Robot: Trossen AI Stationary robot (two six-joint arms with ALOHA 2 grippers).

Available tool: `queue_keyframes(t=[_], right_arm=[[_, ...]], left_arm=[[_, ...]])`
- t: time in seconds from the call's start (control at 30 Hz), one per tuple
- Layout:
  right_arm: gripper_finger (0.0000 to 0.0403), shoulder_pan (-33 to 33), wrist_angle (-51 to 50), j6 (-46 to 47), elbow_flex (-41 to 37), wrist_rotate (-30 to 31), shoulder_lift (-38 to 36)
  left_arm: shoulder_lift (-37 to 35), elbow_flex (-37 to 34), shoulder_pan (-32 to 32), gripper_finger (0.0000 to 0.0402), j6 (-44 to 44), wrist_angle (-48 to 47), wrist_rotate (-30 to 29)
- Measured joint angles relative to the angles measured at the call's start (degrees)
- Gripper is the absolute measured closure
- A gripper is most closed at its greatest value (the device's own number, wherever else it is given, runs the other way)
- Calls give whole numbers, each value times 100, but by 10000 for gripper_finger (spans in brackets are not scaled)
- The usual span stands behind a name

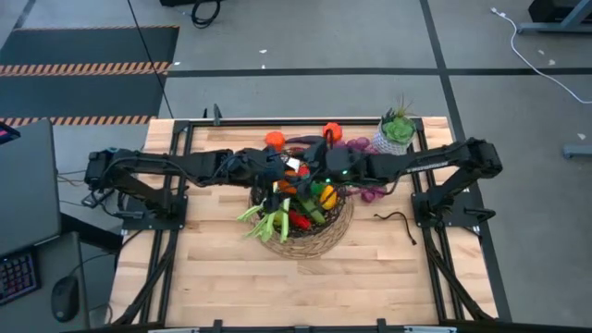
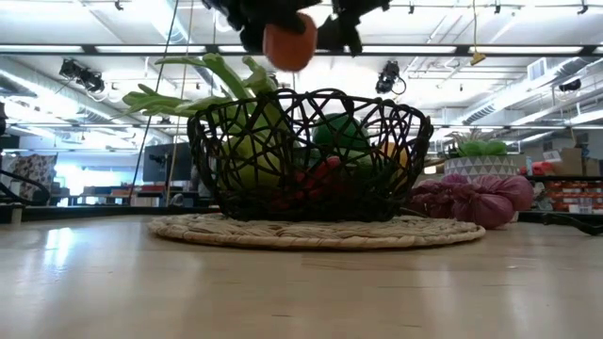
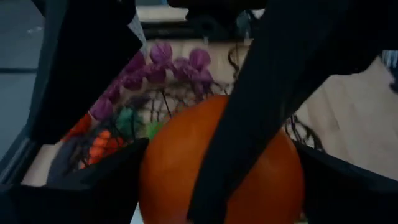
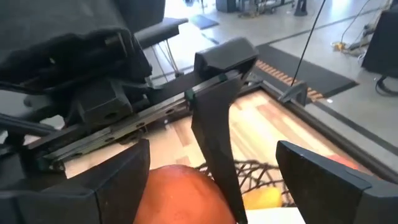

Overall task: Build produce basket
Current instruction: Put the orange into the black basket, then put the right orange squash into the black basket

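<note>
- Step in hand, judged: an orange (image 2: 289,42) hangs above the basket (image 2: 311,155), between both pincers; it looks like a handover or a joint release over the bowl.
- Left pincer (image 3: 217,180): fingers stand wide, one on each side of the orange in the left wrist view; whether they actually press it I cannot tell.
- Right pincer (image 4: 211,180): fingers also wide, with the orange between them and a finger of the other arm crossing in front; whether it holds the fruit I cannot tell.
- To do it well: only one pincer should let go at a time, and the fruit should be lowered close to the pile before release, since a smooth round ball is likely to roll off heaped produce or bounce over the rim.
- Basket: round bowl of dark looping openwork strands on a flat tan woven base, mid-surface (image 1: 231,296); the gaps are wide, so small pieces could catch.
- Contents: leek (image 2: 188,89), long, green, leafy, overhanging the rim; green, red and yellow rounded pieces inside, glossy like moulded plastic.
- Outside the basket: purple grapes (image 2: 471,198), knobbly cluster, on the surface just beside the base; two more oranges (image 1: 274,140) near the far edge.
- Potted plant (image 1: 396,131): white pot, spiky green top, far right corner, not produce.
</note>
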Motion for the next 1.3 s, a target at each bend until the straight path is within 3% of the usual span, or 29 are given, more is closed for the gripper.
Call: queue_keyframes(t=[0.4,0.53,0.83,0.93,1.13,1.3], right_arm=[[51,5,-361,113,1,-16,203],[51,4,-1195,167,-101,-13,275],[51,42,-1483,321,-304,245,283],[51,60,-1237,256,-239,257,69],[51,53,-1656,159,-260,484,-528],[51,2,-2596,203,-258,833,-1088]], left_arm=[[7,-7,-46,46,-89,-151,-26],[-86,85,-42,47,-38,116,-96],[-125,112,8,47,-175,492,-55],[-116,104,88,47,-415,427,-72],[-116,103,184,47,-761,274,-81],[-109,96,177,47,-756,132,-130]])
